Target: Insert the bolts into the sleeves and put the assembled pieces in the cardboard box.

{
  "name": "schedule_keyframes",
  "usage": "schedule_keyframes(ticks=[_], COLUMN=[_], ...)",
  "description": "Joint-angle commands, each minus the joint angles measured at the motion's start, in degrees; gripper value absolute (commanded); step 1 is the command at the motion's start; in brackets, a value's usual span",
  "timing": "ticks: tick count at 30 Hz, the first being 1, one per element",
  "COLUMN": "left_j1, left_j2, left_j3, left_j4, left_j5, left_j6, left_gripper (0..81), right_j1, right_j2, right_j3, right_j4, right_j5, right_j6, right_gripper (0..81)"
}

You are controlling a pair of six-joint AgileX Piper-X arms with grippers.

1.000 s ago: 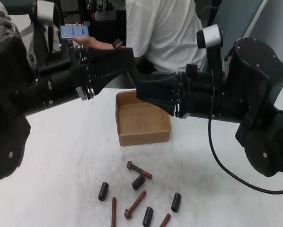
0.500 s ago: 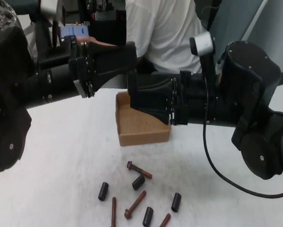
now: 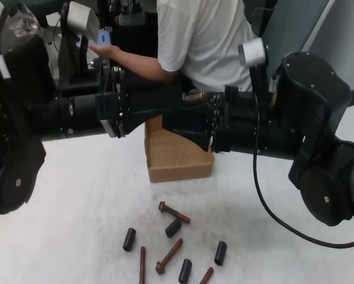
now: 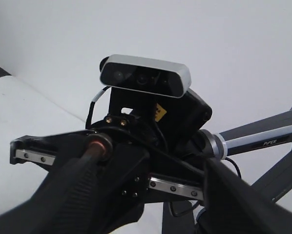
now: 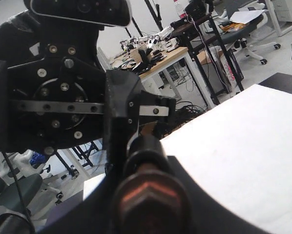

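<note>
high view: left gripper point(image 3: 176, 102) and right gripper point(image 3: 187, 120) tip to tip over box point(image 3: 178, 171). right gripper clamped on sleeve with bolt point(image 5: 148, 196) in it - left gripper's hold can't tell. loose bolts point(image 3: 174, 212), sleeves point(image 3: 129, 239) on bench point(image 3: 76, 195) - apart from box.

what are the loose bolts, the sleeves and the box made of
Bolts: likely metal, dull reddish-brown, perhaps rusted or copper-coated.
Sleeves: matte black, plastic or rubber; cannot tell which.
Box: plain brown cardboard, matte, with folded walls.

No readable text or labels.
</note>
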State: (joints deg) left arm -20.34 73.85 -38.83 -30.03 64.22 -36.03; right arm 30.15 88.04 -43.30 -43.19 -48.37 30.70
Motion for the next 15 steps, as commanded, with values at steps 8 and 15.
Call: schedule_keyframes(ticks=[8,15], left_j1=[2.2,6.5], left_j2=[0.3,0.3], left_j3=[0.6,0.6], left_j4=[4.9,4.9], left_j5=[-1.5,-1.1], left_j6=[2.8,2.6], left_gripper=[59.0,59.0], right_j1=[-0.1,-1.8], right_j2=[-0.8,-0.8], right_j3=[-1.0,-1.0], right_j4=[-2.2,2.2], right_j5=[-1.5,-1.5], right_j6=[0.6,-1.3], right_gripper=[0.8,0.8])
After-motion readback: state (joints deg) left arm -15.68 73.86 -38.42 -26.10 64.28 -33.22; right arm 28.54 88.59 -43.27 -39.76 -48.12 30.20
